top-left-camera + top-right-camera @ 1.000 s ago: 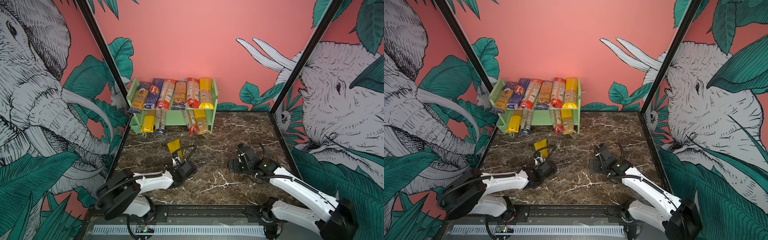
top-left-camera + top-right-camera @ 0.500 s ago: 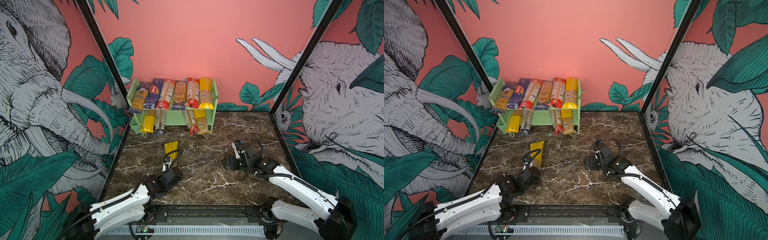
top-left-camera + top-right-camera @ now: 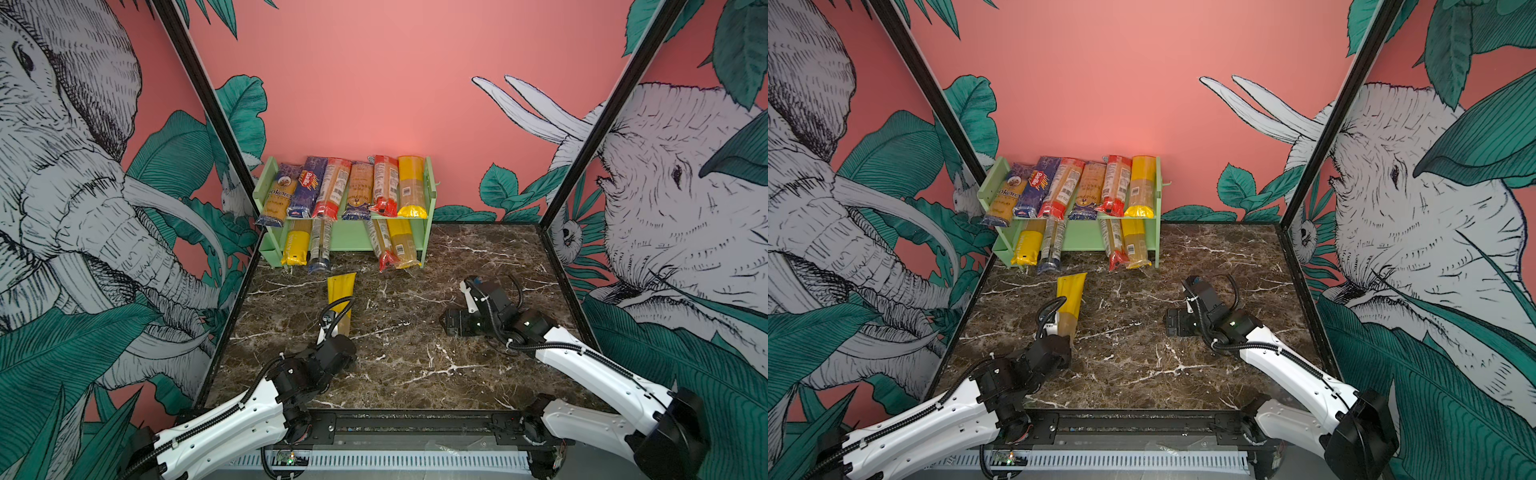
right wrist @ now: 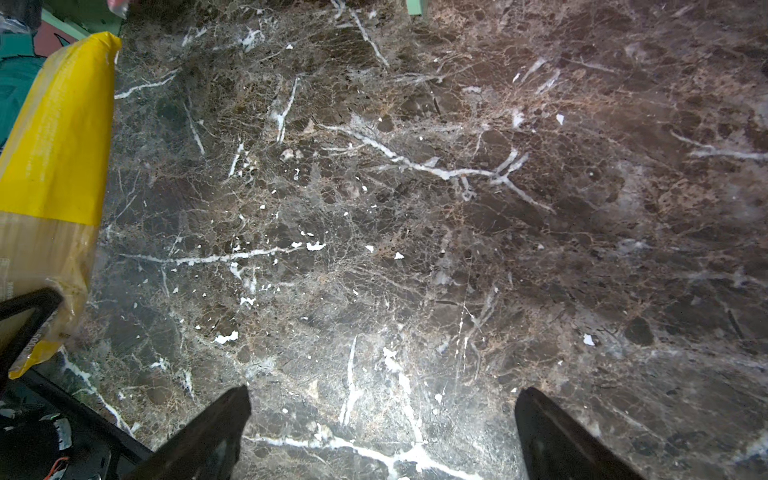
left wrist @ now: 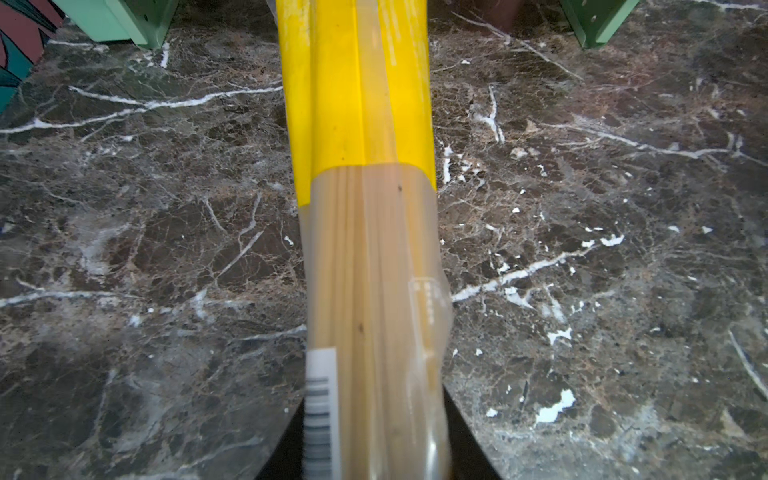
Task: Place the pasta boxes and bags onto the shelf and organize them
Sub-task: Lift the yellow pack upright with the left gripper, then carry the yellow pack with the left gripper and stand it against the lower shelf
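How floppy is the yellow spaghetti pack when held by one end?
Probably stiff: the yellow spaghetti pack juts straight from the left fingers. Its glossy wrap looks slippery, so it might slide. Thin strands inside could snap if bent.

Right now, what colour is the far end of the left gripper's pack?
Bright yellow on the pack; left wrist view shows it best.

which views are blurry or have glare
Left wrist view: the pasta pack goes soft near the lens, its barcode smeared. Right wrist view: pale glare on the marble table. Both top views: sharp, warm glow on the pink wall.
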{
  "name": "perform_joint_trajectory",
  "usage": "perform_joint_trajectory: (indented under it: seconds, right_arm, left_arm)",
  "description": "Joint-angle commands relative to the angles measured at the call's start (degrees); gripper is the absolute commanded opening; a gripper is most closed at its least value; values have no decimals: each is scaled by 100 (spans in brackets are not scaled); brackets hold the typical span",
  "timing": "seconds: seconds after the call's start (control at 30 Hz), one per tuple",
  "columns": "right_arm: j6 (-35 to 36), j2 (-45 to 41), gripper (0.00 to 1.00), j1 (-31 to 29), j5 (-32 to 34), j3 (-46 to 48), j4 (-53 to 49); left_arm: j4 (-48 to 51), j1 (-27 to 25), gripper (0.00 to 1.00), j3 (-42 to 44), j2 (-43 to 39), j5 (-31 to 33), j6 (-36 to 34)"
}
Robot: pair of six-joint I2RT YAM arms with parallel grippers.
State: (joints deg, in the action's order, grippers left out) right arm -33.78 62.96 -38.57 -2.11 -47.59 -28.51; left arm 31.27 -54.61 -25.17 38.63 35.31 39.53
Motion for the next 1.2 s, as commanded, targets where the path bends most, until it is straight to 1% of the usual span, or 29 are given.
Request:
perform_joint_trajectory:
  seconds: [0.0,0.2,0.3,0.43,0.5,0.6,0.63,0.67,0.8,0.93,1.07,1.17]
  right_arm:
    - [93,88,99,25,-43,-153,203]
    - [118,138,99,25,-40,-211,198]
    - [157,162,99,28,-4,-270,154]
    - [200,203,99,33,33,-368,96]
    - [220,235,99,33,43,-424,81]
    - [233,325,99,33,28,-488,76]
    - [235,361,99,34,37,-504,81]
    - [240,403,99,33,31,-529,80]
    - [266,570,99,43,51,-643,74]
    - [328,697,99,60,97,-780,12]
    - [387,774,99,103,117,-942,-38]
    - [426,827,99,128,132,-1064,-107]
  left_arm:
    - [-463,-24,0,-791,173,685,-289]
    - [-736,-2,0,-1537,897,865,-792]
    - [-1009,220,0,-1776,1252,801,-1040]
    - [-1840,712,0,-1801,1631,404,-1519]
    - [-2108,1038,0,-1904,1860,148,-1621]
    - [-2515,1366,0,-2084,2219,-92,-1882]
    - [-2585,1408,0,-2157,2343,-186,-1932]
    - [-2701,1654,0,-2229,2466,-262,-1992]
    - [-3037,2168,0,-2494,2846,-679,-2030]
    - [-3204,2498,0,-2838,3301,-894,-2094]
    - [-3553,2778,0,-3088,3821,-1246,-2082]
    - [-3754,2889,0,-3294,4168,-1428,-2059]
